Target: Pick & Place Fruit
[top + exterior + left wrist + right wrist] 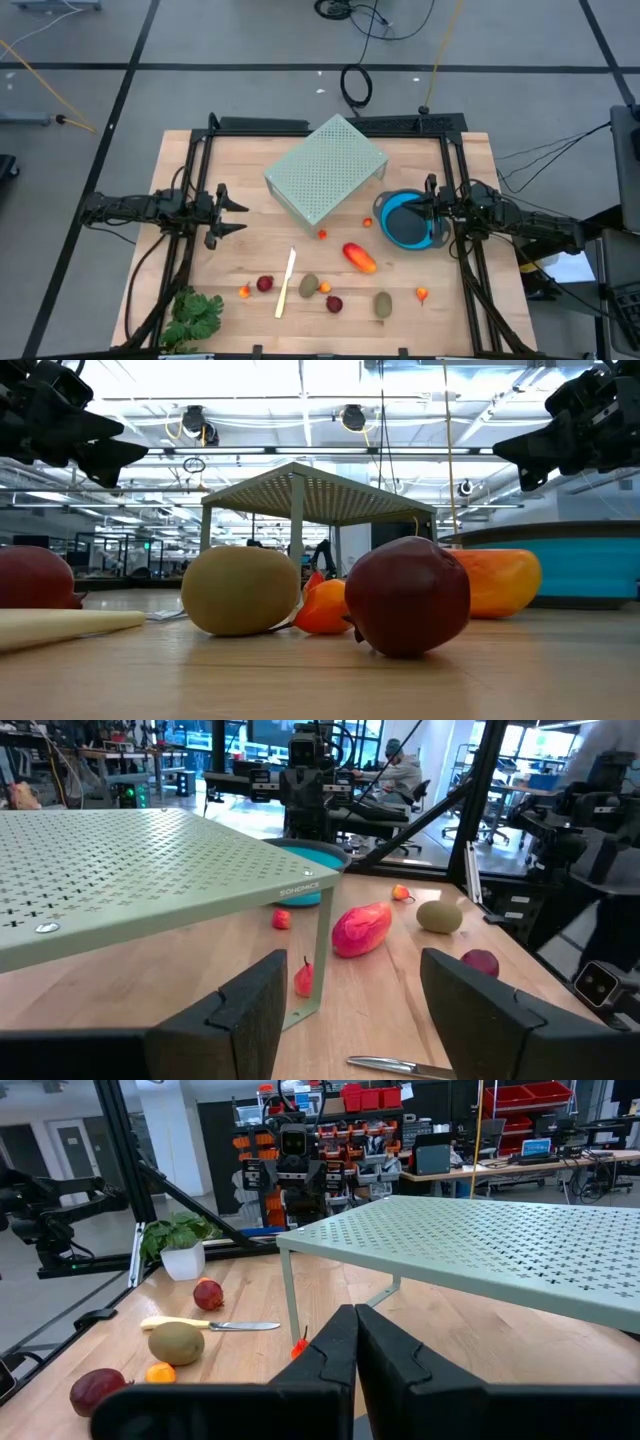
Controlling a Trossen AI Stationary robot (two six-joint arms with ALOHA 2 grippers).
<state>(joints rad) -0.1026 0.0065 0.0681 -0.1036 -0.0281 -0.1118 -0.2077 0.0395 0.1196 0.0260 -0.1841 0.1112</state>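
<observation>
Waiting at the table's edges, your left hand [232, 213] gapes empty and your right hand [432, 208] sits pinched empty over the blue bowl [405, 219], since the fruit [359, 257] lies scattered along the near side

Grey floor [250, 40] around the table, marked off by dark lines, with a yellow cable [50, 95] at far left and black cable loops [356, 84] beyond the far edge. Open ceiling [300, 400] with long strip lights, exposed beams and round fittings. Behind: shelving with red bins [545, 1098], desks with monitors [480, 1165], and a person seated in an office chair [400, 775].
</observation>
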